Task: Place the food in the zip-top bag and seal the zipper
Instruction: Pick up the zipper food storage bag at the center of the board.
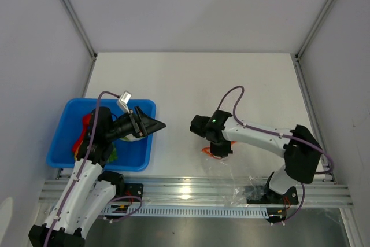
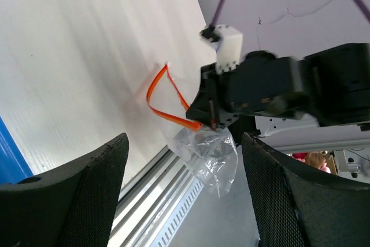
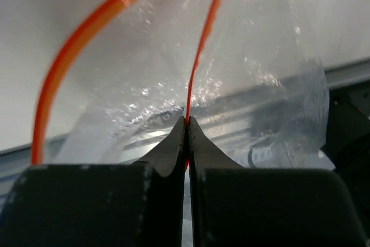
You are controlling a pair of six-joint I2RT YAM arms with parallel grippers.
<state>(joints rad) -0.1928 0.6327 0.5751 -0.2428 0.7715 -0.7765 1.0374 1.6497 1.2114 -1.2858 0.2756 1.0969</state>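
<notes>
- A white desk [image 1: 231, 85] stands boxed in by pale grey walls [image 1: 191, 4], with a metal rail [image 1: 191, 192] along its near edge.
- Nearest, the two arm bases sit at that rail, the left one at the rail's left part and the right one at the rail's right part.
- The bag [image 2: 211, 154] is at the near edge, right of centre. Its crinkly clear body lies over the rail, and its mouth reaches up onto the desk.
- The zipper [image 2: 167, 111] shows as an orange-red strip. The mouth is parted, and its two strands bow apart into a loop.
- The right claw [image 3: 186, 122] is closed on one strand of the zipper. In its own wrist view the fingertips press flat together, and the red line rises straight from between them.
- The other strand curves away to the left of that view, free of the claw.
- To the left lies a blue tray [image 1: 63, 120], touching the desk's near left corner.
- The food [image 1: 87, 122] is in the tray. A red piece and some green bits show, and the left arm hides the rest.
- The left claw [image 2: 185, 143] hangs over the right part of the tray, jaws spread wide with nothing between them. It points across the desk at the right claw and the bag.
- Beyond both claws the desk runs bare to the far wall.
</notes>
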